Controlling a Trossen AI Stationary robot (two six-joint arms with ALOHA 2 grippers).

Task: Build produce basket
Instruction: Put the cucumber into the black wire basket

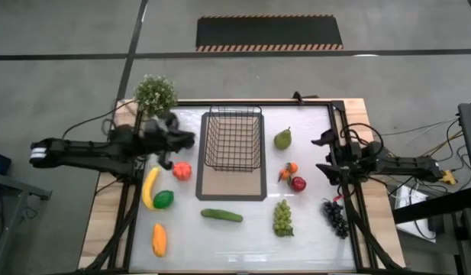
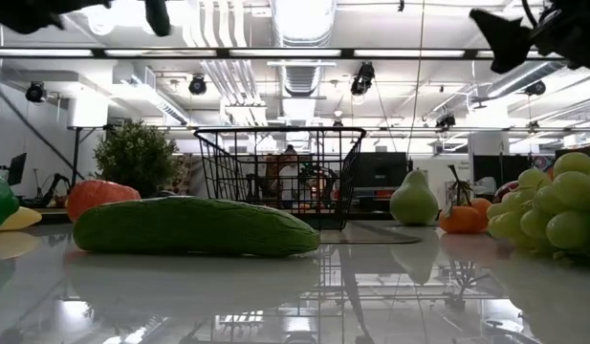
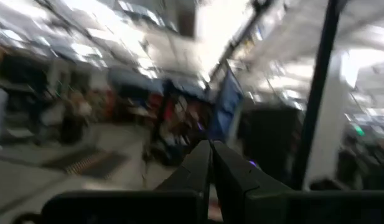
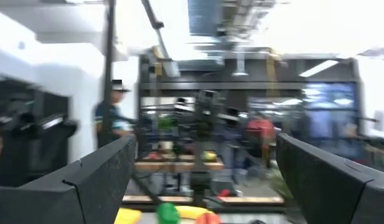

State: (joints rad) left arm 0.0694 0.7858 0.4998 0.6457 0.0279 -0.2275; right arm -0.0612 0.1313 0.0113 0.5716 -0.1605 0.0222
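Two grippers are seen raised above the table, and nothing is held by either. The left gripper (image 1: 191,140) is pressed fully shut, its fingers (image 3: 210,163) meeting edge to edge in the left wrist view, and it is moving just left of the basket (image 1: 233,138). The right gripper (image 1: 320,153) is spread wide with empty space between its fingers (image 4: 104,171), and it is held to the right of the basket, near the pear (image 1: 282,139); that readiness is judged to suit a first pick on that side. The basket is stood empty on a dark-bordered mat (image 1: 231,189) at mid-table, so that it can be reached from both sides. The produce is laid out around the basket: the tomato (image 1: 182,170), banana (image 1: 150,187) and lime (image 1: 163,199) to its left, the cucumber (image 1: 221,215) in front of it, and the apple (image 1: 298,183), green grapes (image 1: 282,218) and dark grapes (image 1: 335,218) to its right. No piece has yet been put in.
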